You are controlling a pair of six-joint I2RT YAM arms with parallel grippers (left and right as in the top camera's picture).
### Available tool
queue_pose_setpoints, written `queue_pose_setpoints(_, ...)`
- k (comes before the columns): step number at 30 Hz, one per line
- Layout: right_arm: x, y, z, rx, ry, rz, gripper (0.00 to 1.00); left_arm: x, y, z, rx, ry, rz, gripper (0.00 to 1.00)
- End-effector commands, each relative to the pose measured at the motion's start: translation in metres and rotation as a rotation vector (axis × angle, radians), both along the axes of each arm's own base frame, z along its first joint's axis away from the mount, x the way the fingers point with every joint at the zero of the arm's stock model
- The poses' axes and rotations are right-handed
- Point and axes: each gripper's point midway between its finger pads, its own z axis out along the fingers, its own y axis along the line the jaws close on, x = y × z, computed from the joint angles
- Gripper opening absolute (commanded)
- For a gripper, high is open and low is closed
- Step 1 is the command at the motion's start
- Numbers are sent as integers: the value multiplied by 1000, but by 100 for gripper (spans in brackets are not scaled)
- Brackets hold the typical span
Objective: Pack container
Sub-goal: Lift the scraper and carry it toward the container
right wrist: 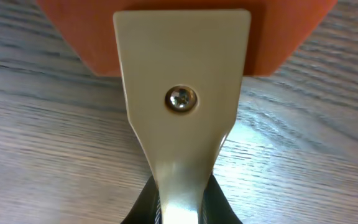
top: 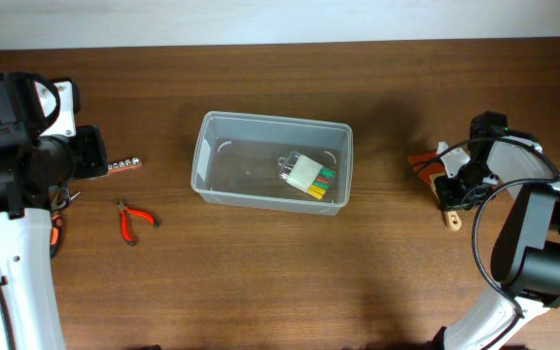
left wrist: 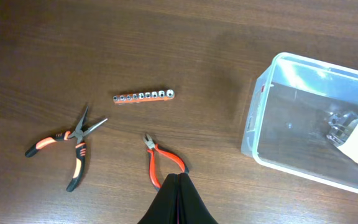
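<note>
The container is a clear plastic bin at the table's middle; it also shows at the right of the left wrist view. A clear pack of coloured pieces lies inside it. My right gripper is shut on the cream handle of a scraper with an orange blade, low over the table at the far right. My left gripper is shut and empty, high above the table's left side, over the handles of red pliers.
The red pliers lie left of the bin. A socket rail lies beyond them, also seen from overhead. Black-and-orange needle-nose pliers lie at the far left, partly under my left arm.
</note>
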Motion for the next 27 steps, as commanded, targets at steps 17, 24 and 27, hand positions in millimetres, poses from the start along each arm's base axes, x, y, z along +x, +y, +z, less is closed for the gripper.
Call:
queue_pose_setpoints(17,102,136,187,42,-357,446,4,1,4,7,35,-22,0,3)
queue_pose_setpoints(24,64,258,181,80,-336,909,4,0,4,7,34,-18,0,3)
queue_pose_setpoints(27,52,289,174,90,-337,1035,4,0,4,7,33,-18,0,3)
